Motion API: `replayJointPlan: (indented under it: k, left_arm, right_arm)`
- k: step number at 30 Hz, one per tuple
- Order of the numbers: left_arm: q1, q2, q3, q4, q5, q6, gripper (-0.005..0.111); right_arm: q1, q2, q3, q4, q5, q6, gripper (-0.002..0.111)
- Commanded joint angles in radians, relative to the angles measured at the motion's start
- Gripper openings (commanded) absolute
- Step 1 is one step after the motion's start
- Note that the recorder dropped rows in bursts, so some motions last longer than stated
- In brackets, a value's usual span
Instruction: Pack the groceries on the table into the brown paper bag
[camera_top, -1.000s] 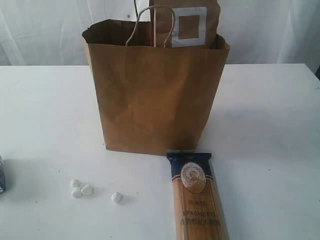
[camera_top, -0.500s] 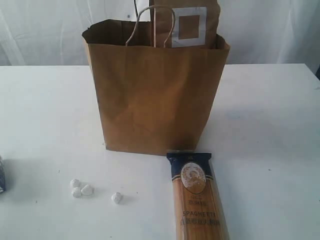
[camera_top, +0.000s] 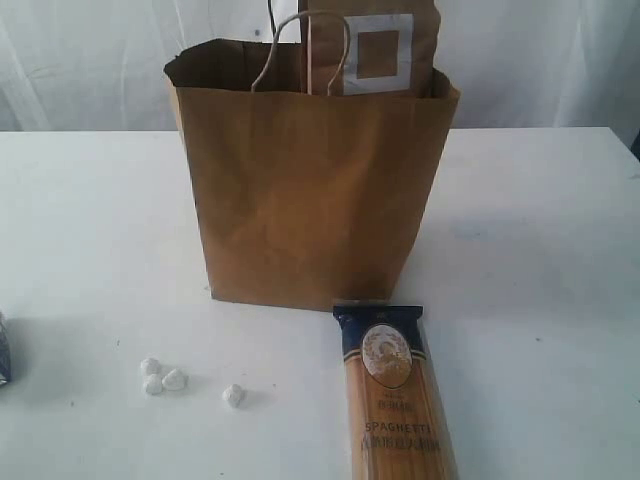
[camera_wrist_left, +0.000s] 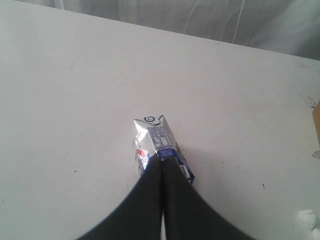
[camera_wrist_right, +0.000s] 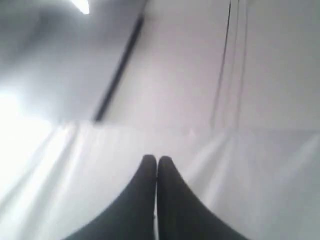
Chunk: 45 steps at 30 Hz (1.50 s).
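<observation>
The brown paper bag (camera_top: 310, 190) stands upright at the middle of the white table (camera_top: 530, 250), and a brown pouch with a grey square label (camera_top: 375, 45) sticks out of its top. A spaghetti packet (camera_top: 393, 395) lies flat in front of the bag. A small blue-white carton (camera_wrist_left: 157, 145) lies on its side on the table, its edge showing at the far left (camera_top: 3, 350). My left gripper (camera_wrist_left: 162, 161) is shut with nothing in it, its tips over the carton's near end. My right gripper (camera_wrist_right: 156, 159) is shut and empty, pointed at white curtains, away from the table.
Several small white crumpled bits (camera_top: 165, 378) lie on the table left of the spaghetti packet, and some also show in the left wrist view (camera_wrist_left: 306, 217). White curtains (camera_top: 80, 60) hang behind the table. The table's back edge runs behind the bag.
</observation>
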Motion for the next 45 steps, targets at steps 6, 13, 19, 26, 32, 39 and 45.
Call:
replayJointPlan:
  k: [6,13,19,26,32,39,45]
  left_arm:
    - [0.002,-0.004,0.005,-0.013,-0.004,0.0,0.0]
    - [0.002,-0.004,0.005,-0.013,-0.004,0.0,0.0]
    - [0.002,-0.004,0.005,-0.013,-0.004,0.0,0.0]
    - [0.002,-0.004,0.005,-0.013,-0.004,0.0,0.0]
    - [0.002,-0.004,0.005,-0.013,-0.004,0.0,0.0]
    - [0.002,-0.004,0.005,-0.013,-0.004,0.0,0.0]
    - [0.002,-0.004,0.005,-0.013,-0.004,0.0,0.0]
  right_arm:
    - [-0.003,0.527,0.04,-0.361,1.09,0.071,0.0]
    - [0.054,0.905,-0.005,0.902,1.196,-0.984,0.0]
    - [0.352,1.043,-0.041,1.134,1.283,-1.215,0.0]
    - [0.802,1.128,-0.144,0.833,1.342,-1.004,0.0]
    - [0.896,1.309,-0.346,0.771,1.332,-1.041,0.0]
    - [0.894,1.527,-0.603,0.809,1.421,-1.108,0.008]
    - [0.894,1.617,-0.639,0.821,1.355,-1.119,0.052]
